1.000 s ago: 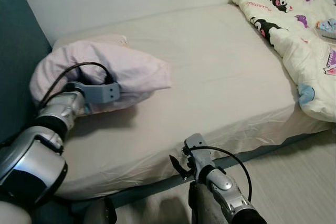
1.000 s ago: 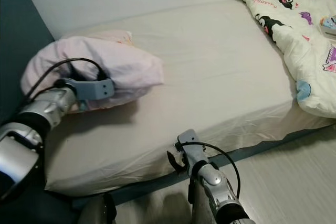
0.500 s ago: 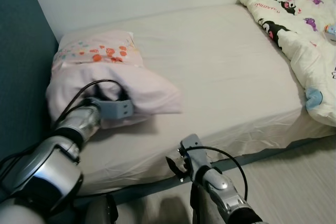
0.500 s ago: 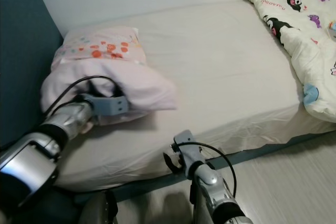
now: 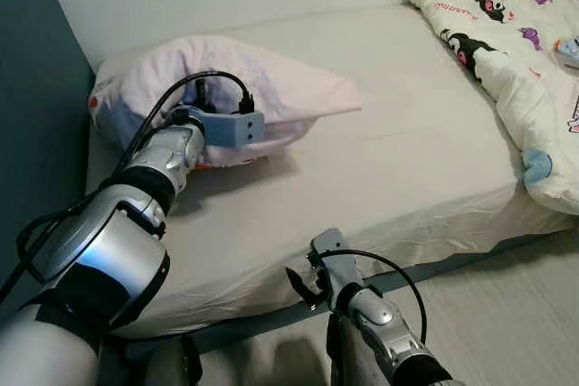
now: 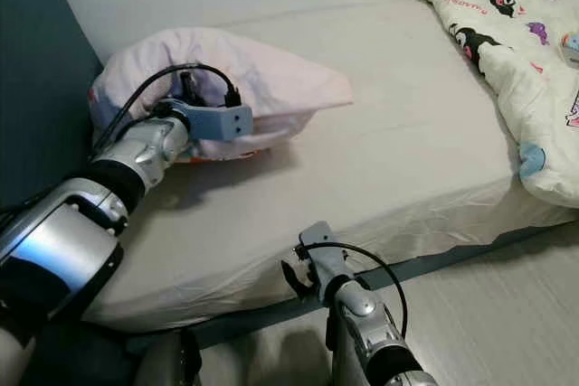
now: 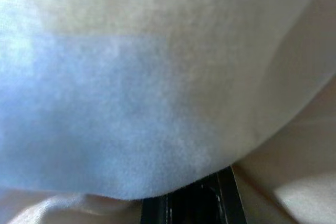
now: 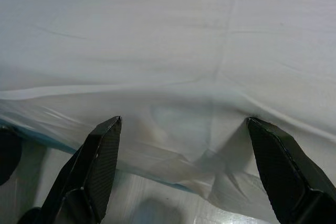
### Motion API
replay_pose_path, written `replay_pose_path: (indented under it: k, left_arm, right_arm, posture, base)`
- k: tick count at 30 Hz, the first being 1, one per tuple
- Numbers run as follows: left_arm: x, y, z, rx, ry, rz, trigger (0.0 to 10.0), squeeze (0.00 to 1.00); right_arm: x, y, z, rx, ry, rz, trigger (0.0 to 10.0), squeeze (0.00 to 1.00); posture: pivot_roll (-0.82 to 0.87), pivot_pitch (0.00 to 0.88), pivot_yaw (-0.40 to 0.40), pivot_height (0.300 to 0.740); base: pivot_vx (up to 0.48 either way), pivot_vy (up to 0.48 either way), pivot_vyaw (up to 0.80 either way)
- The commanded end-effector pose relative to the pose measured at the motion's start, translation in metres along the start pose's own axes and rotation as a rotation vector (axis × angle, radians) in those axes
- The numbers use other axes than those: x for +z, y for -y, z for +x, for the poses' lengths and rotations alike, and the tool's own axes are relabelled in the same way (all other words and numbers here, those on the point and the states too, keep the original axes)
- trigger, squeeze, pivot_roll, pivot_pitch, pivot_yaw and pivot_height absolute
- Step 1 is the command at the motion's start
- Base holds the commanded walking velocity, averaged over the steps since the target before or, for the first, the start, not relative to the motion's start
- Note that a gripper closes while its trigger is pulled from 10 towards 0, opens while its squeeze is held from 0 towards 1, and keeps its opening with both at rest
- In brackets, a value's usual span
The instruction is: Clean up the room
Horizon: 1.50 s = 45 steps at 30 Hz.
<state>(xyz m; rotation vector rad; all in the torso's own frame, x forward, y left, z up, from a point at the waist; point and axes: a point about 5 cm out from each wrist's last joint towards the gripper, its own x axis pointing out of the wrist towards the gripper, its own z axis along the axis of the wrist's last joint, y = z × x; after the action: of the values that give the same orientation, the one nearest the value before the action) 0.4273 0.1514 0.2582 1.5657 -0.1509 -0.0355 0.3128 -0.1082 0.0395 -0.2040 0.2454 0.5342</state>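
A pale pink pillow hangs lifted over the head end of the bed, with its far corner pointing toward the middle of the mattress. My left gripper is pushed into its near side and shut on it, the fingertips buried in the fabric. Pillow cloth presses close against the left wrist view, with a dark finger at the edge. My right gripper hangs open, low by the bed's front edge. Its two fingers are spread wide before the sheet.
A white cartoon-print comforter lies bunched at the bed's right end. A teal headboard stands at the left and a white wall behind. Pale floor runs along the bed's front at the lower right.
The left gripper has raised the pillow and swung it toward the middle of the bed, so its printed side no longer faces up. The right arm has stayed in place.
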Motion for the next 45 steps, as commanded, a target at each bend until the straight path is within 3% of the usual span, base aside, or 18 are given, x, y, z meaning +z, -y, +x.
replay_pose_path:
  k: [1,9,11,14,15,17,19,24,32,33,35,36,38,39,42,43,44,45]
  left_arm:
    - [-0.023,-0.006,-0.003,0.003,-0.067,0.040,10.0,0.00]
    - [-0.060,0.037,-0.022,-0.202,-0.148,0.017,10.0,0.00]
    - [-0.077,0.069,-0.039,-0.364,-0.163,-0.155,10.0,0.00]
    - [-0.077,0.085,-0.048,-0.450,-0.116,-0.309,10.0,0.00]
    - [-0.069,0.092,-0.053,-0.515,-0.033,-0.482,10.0,0.00]
    - [-0.069,0.092,-0.053,-0.515,-0.033,-0.482,10.0,0.00]
    - [-0.060,0.095,-0.055,-0.561,0.040,-0.641,10.0,0.00]
    - [-0.056,0.089,-0.055,-0.544,0.115,-0.731,10.0,0.00]
    - [-0.067,0.093,-0.073,-0.726,0.237,-0.847,10.0,0.00]
    - [-0.076,0.096,-0.090,-0.830,0.283,-0.873,10.0,0.00]
    - [-0.076,0.096,-0.090,-0.830,0.283,-0.873,10.0,0.00]
    - [-0.093,0.100,-0.126,-0.957,0.299,-0.907,10.0,0.00]
    - [-0.093,0.100,-0.126,-0.957,0.299,-0.907,10.0,0.00]
    - [-0.103,0.102,-0.164,-1.072,0.302,-0.940,10.0,0.00]
    - [-0.103,0.102,-0.164,-1.072,0.302,-0.940,10.0,0.00]
    - [-0.112,0.102,-0.203,-1.171,0.282,-0.994,10.0,0.00]
    - [-0.112,0.102,-0.203,-1.171,0.282,-0.994,10.0,0.00]
    - [-0.197,0.091,-0.209,-1.126,0.027,-0.958,10.0,0.00]
  right_arm:
    - [-0.008,-0.005,-0.002,0.013,-0.026,0.007,10.0,0.00]
    - [-0.009,-0.008,-0.001,0.029,-0.031,0.010,10.0,0.00]
    - [-0.010,-0.012,-0.001,0.045,-0.030,0.015,10.0,0.00]
    - [-0.010,-0.014,-0.002,0.053,-0.021,0.024,10.0,0.00]
    - [-0.007,-0.016,-0.001,0.068,0.001,0.034,10.0,0.00]
    - [-0.007,-0.016,-0.001,0.068,0.001,0.034,10.0,0.00]
    - [-0.004,-0.017,-0.001,0.083,0.020,0.038,10.0,0.00]
    - [0.050,-0.030,0.005,0.239,0.292,-0.053,10.0,0.00]
    - [0.054,-0.059,0.005,0.531,0.248,-0.092,10.0,0.00]
    - [0.049,-0.062,0.003,0.544,0.225,-0.113,10.0,0.00]
    - [0.049,-0.062,0.003,0.544,0.225,-0.113,10.0,0.00]
    - [0.040,-0.062,0.002,0.520,0.193,-0.120,10.0,0.00]
    - [0.040,-0.062,0.002,0.520,0.193,-0.120,10.0,0.00]
    - [0.031,-0.059,0.000,0.472,0.163,-0.122,10.0,0.00]
    - [0.031,-0.059,0.000,0.472,0.163,-0.122,10.0,0.00]
    - [0.024,-0.056,-0.002,0.424,0.138,-0.114,10.0,0.00]
    - [0.024,-0.056,-0.002,0.424,0.138,-0.114,10.0,0.00]
    - [0.019,-0.054,-0.004,0.393,0.120,-0.109,10.0,0.00]
  posture:
    - [-0.02,0.238,-0.010,0.536]
    - [-0.01,0.237,-0.017,0.536]
    - [-0.01,0.234,-0.024,0.536]
    - [0.00,0.233,-0.030,0.536]
    - [0.01,0.233,-0.046,0.536]
    - [0.01,0.233,-0.046,0.536]
    - [0.02,0.235,-0.052,0.536]
    - [0.03,0.231,-0.064,0.536]
    - [0.01,0.214,-0.045,0.536]
    - [0.00,0.207,-0.034,0.536]
    - [0.00,0.207,-0.034,0.536]
    - [0.01,0.206,-0.034,0.536]
    - [0.01,0.206,-0.034,0.536]
    - [0.02,0.206,-0.036,0.536]
    - [0.02,0.206,-0.036,0.536]
    - [0.02,0.209,-0.042,0.536]
    - [0.02,0.209,-0.042,0.536]
    - [0.02,0.212,-0.046,0.536]
  base:
    - [0.000,0.000,0.00]
    - [0.000,0.000,0.00]
    - [0.000,0.000,0.00]
    - [0.000,0.000,0.00]
    - [0.000,0.000,0.00]
    - [0.000,0.000,0.00]
    - [0.000,0.000,0.00]
    - [0.000,0.000,0.00]
    - [0.000,0.000,0.00]
    - [0.000,0.000,0.00]
    - [0.000,0.000,0.00]
    - [0.000,0.000,0.00]
    - [0.000,0.000,0.00]
    - [0.000,0.000,0.00]
    - [0.000,0.000,0.00]
    - [0.000,0.000,0.00]
    - [0.000,0.000,0.00]
    - [0.000,0.000,0.00]
